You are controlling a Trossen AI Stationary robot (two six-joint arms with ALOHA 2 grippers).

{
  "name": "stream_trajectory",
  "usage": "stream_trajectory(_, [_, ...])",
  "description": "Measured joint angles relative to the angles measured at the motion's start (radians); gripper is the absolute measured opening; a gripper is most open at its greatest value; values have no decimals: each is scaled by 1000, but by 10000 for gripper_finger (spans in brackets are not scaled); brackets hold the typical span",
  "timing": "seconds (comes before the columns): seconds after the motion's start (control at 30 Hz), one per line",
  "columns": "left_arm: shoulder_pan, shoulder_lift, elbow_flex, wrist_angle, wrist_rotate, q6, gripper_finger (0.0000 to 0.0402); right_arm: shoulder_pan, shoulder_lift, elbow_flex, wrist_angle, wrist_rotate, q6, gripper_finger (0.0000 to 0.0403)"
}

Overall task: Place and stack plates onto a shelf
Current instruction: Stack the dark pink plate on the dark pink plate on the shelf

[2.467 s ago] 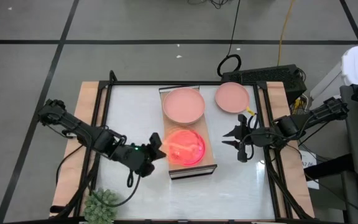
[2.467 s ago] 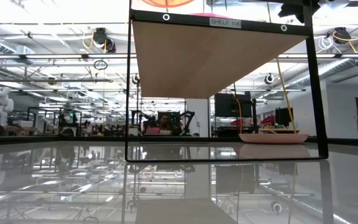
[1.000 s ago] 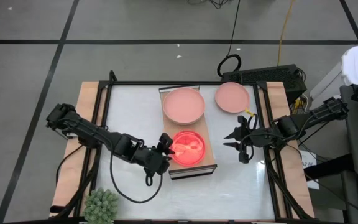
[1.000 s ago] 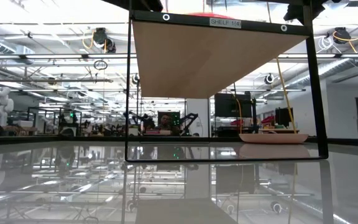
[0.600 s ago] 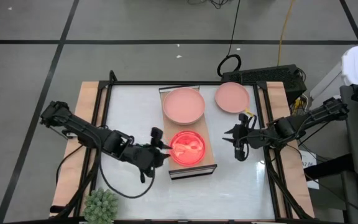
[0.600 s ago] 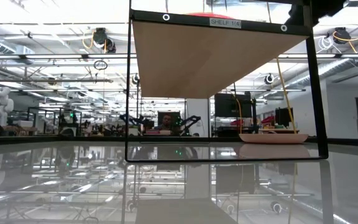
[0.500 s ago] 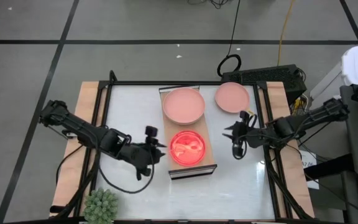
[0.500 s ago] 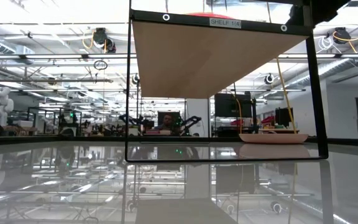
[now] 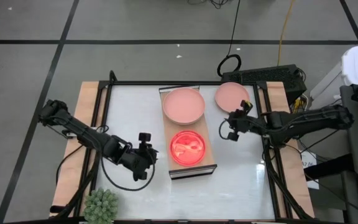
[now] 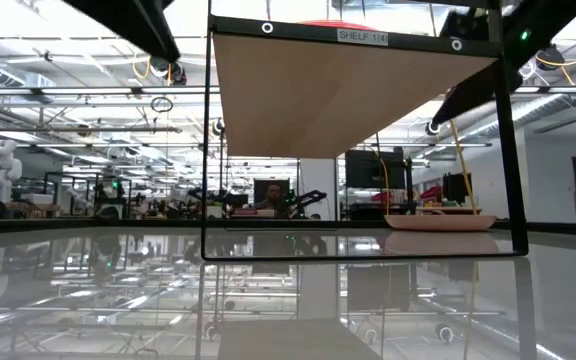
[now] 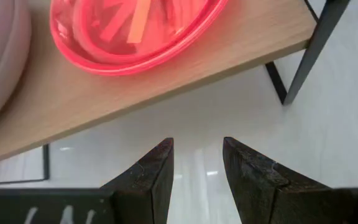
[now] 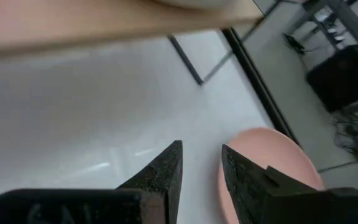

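Just past the right gripper (image 9: 230, 132), whose fingers (image 12: 160, 171) stand a narrow gap apart with nothing between them, lies the loose salmon plate (image 9: 232, 97) on the white desk (image 9: 135, 115), beside the shelf (image 9: 211, 163). It looks thin, rigid and light, probably glazed and slick, so the likely hold is a pinch on the near rim — one finger over the lip, one under — since the shallow wall gives little else to grip. Lying flat on a smooth desk, it may skate away as a finger tries to get beneath.

Ahead of the left gripper (image 9: 144, 140) — fingers (image 11: 156, 171) likewise slightly apart and empty — the glossy hot-pink plate (image 9: 187, 147) sits on the shelf's near end. Beyond it rests another salmon plate (image 9: 183, 104). The translucent one looks like brittle plastic or glass; stacking onto it calls for a gentle set-down.

Only one label is legible, in the low view: "SHELF 1/4" (image 10: 362, 36) on the shelf's dark end edge.
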Motion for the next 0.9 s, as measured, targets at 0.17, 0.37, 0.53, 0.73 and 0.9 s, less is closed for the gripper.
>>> stream_trajectory(0.17, [-6, -64, -97, 130, -15, 6, 145, -99, 0, -92, 153, -61, -153, 98])
stream_trajectory(0.37, [-6, -189, -242, 180, -115, -51, 145, -220, 0, -176, 303, -121, -251, 98])
stream_trajectory(0.53, [-2, -308, -409, 423, -136, -23, 145, -314, 2, -180, 327, -213, -262, 98])
stream_trajectory(0.73, [14, -380, -569, 716, -136, 32, 145, -388, 34, -180, 331, -214, -206, 98])
stream_trajectory(0.9, [35, -384, -609, 743, -135, 27, 145, -406, 104, -180, 332, -214, -207, 98])
